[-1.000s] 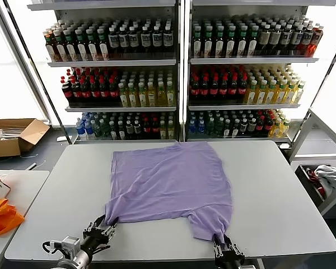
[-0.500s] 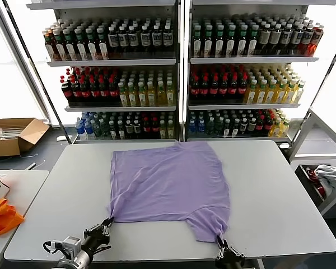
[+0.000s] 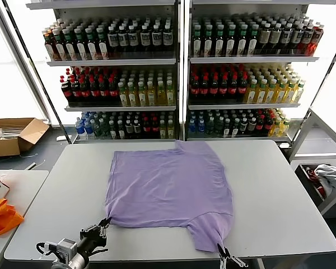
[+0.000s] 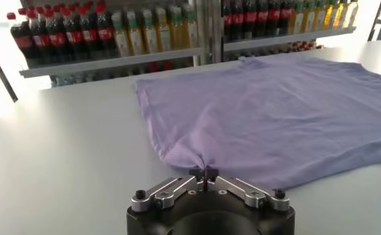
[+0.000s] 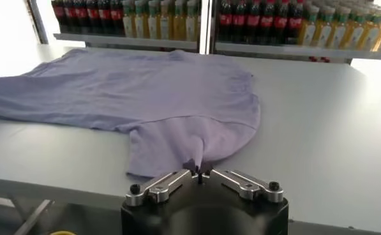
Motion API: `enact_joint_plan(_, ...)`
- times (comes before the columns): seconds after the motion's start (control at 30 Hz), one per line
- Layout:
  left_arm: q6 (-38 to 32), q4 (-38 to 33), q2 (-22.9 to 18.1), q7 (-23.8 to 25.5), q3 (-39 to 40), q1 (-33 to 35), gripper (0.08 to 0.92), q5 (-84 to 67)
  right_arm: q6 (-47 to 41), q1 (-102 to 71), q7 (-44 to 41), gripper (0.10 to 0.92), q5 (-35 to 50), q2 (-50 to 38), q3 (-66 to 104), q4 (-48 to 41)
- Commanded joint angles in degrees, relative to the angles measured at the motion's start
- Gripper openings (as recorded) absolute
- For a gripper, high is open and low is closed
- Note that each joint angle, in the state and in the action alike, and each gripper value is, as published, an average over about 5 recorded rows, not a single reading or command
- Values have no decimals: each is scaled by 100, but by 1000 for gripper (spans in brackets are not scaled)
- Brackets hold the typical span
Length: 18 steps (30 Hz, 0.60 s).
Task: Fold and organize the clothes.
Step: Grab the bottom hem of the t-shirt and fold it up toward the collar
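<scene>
head view, one item: lavender t-shirt, spread flat on the grey table, graphic not visible, collar end toward the table's right end, hem toward its left, one sleeve toward the table's near edge. change noted over the last second: left gripper, open at the shirt's near left corner a second earlier, had shut on that corner; right gripper, already nipping the near sleeve, had drawn back toward the table's near edge, and the shirt had slid slightly that way and lay smoother. judged meaning: both pinches secured, cloth tensioned, first fold ready to begin. left wrist view: left gripper's jaws closed tight, a small peak of fabric caught between the tips, the shirt fanning away from them across the table. right wrist view: right gripper likewise fully closed on a tuck of the sleeve hem, the shirt stretching from it toward the shelves. orange cloth lay off the table, beyond its left end.
</scene>
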Motion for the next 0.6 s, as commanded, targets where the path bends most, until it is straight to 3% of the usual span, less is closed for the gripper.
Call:
enact_joint_plan(0.03,219,-538,76,18,-156,594,86,33,367,-633,-204,109,-253,-8,175,293)
enact_joint_plan(0.27,305,-798,107,16,-244,945,86,31,689,-924,-409,109,-229,-42,359,454)
enact_joint_plan(0.6,293,-690,440,-38,-160,280,86,-278,452,372,-174,109,513,-237,391,383)
